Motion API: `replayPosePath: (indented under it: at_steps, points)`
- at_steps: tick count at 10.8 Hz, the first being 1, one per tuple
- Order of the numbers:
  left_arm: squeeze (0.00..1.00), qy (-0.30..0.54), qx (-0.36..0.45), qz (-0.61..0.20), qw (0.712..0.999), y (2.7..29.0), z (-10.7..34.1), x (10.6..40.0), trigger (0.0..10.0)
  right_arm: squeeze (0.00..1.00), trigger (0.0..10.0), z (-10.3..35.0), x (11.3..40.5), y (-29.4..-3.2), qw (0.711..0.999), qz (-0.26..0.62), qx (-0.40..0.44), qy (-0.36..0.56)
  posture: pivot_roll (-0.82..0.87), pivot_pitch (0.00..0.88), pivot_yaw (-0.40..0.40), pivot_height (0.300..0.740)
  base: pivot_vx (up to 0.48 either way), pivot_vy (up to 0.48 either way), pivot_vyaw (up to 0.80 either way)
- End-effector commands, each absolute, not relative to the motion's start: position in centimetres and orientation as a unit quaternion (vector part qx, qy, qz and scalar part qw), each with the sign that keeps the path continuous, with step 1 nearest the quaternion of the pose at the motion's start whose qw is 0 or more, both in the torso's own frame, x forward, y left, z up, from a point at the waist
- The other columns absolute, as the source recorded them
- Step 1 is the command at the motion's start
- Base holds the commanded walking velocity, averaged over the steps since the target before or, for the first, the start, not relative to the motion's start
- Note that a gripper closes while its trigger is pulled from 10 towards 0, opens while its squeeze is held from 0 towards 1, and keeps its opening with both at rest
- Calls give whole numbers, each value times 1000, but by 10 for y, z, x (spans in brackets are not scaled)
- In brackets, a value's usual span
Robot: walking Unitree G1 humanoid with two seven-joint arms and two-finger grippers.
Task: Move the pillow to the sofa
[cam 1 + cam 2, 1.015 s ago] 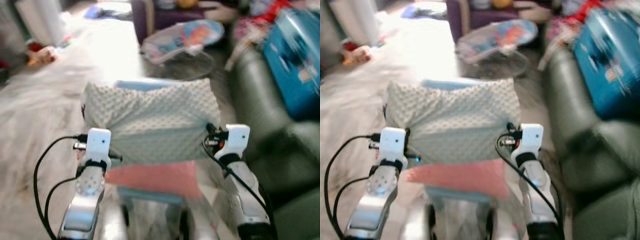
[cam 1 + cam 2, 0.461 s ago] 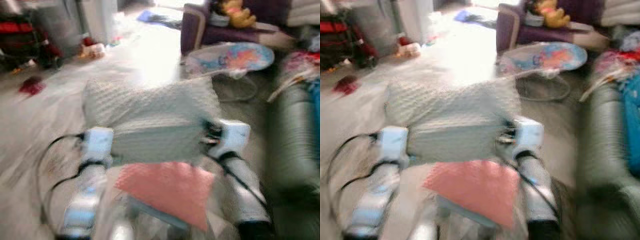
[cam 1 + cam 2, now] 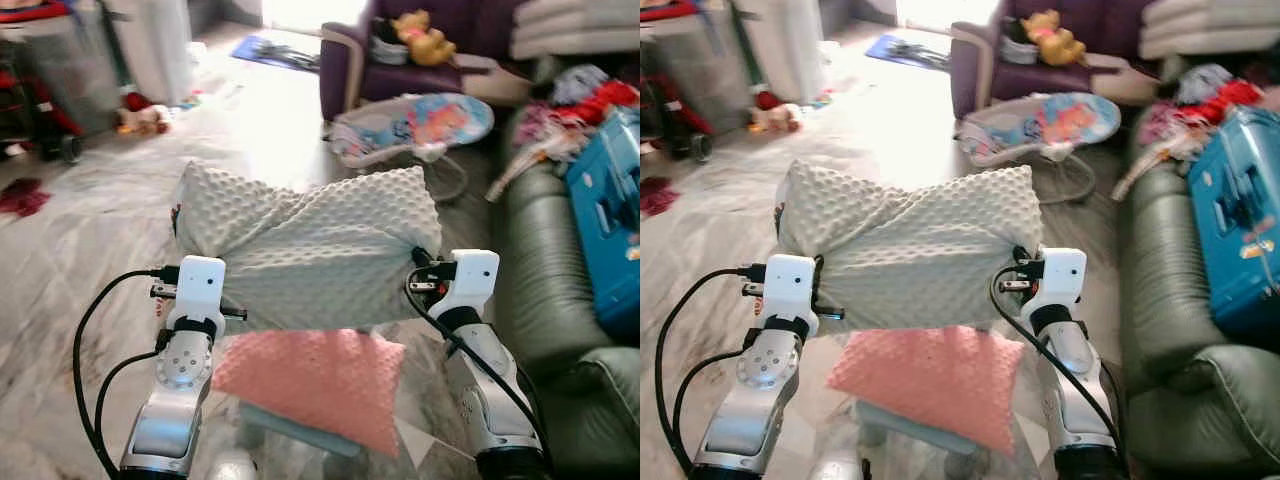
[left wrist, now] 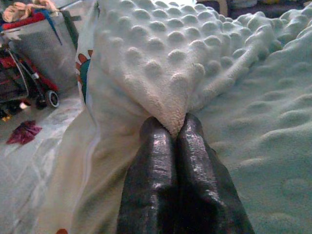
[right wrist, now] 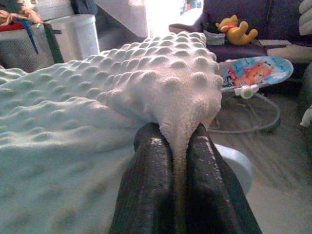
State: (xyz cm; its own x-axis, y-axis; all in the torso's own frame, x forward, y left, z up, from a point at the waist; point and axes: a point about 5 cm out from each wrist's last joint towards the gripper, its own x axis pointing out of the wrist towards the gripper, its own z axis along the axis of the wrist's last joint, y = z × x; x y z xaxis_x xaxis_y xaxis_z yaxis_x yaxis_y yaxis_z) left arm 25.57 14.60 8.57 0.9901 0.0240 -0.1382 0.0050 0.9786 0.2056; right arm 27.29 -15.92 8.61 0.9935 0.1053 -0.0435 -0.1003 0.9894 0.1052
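A pale mint pillow [image 3: 310, 250] with raised dots hangs in the air between my two arms, above the floor. My left gripper [image 4: 169, 130] is shut on the pillow [image 4: 161, 73] at its left edge, pinching a fold of fabric. My right gripper [image 5: 176, 134] is shut on the pillow [image 5: 161, 83] at its right edge in the same way. A dark green leather sofa [image 3: 545, 260] runs along my right side, its near arm [image 3: 1220, 395] by my right elbow.
A pink dotted pillow [image 3: 320, 380] lies on a low stool below the held one. A blue case [image 3: 610, 210] and clothes sit on the sofa. A baby bouncer [image 3: 410, 125] stands ahead, a purple armchair [image 3: 400, 60] with a yellow teddy behind it. Marble floor opens to the left.
The camera has swung and steadied, so the room has shifted and sharpened. Both grippers still hold the mint pillow in the same way between the arms.
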Motion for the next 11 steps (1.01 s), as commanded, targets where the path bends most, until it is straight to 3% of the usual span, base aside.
replayPosePath:
  at_steps: [1,5,11]
  points:
    - [0,62,95,-8,993,141,88,255,10000,0,10000,93,272,-169,998,31,52,12,-7,0,-33,740,0,0,0]
    - [0,62,84,-22,994,139,89,254,10000,0,10000,88,270,-171,998,21,59,29,-12,0,-29,740,0,0,-141]
    - [0,75,77,-19,994,141,86,253,10000,0,10000,84,267,-173,997,19,59,42,-16,0,-27,740,-386,0,0]
